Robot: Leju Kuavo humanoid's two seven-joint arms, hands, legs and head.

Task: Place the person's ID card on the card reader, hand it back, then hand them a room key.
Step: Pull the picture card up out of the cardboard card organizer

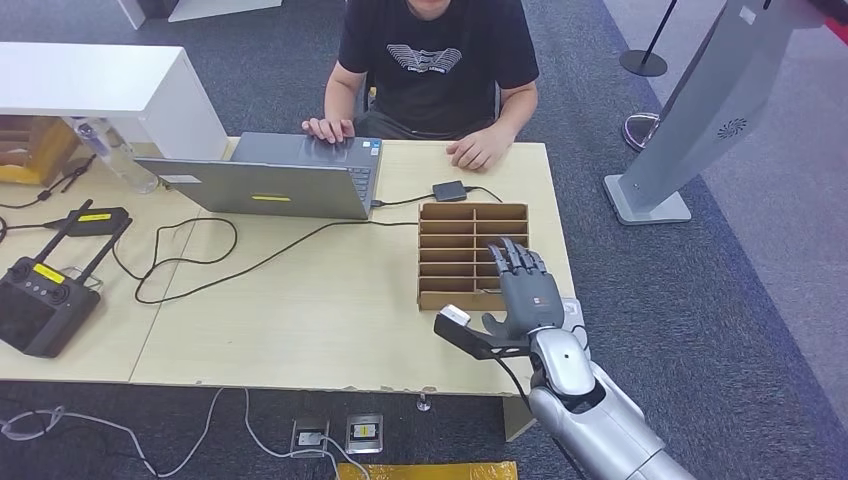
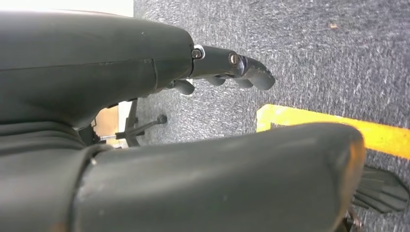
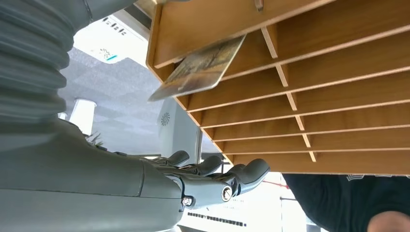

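One card: a room key (image 3: 200,67) is seen jutting from a slot of the wooden rack (image 1: 472,255) on the desk (image 1: 300,310).
Right robot hand (image 1: 525,285): held over the rack, fingers apart, nothing gripped.
Left robot hand (image 2: 232,67): hung above carpet, fingers extended, nothing gripped.
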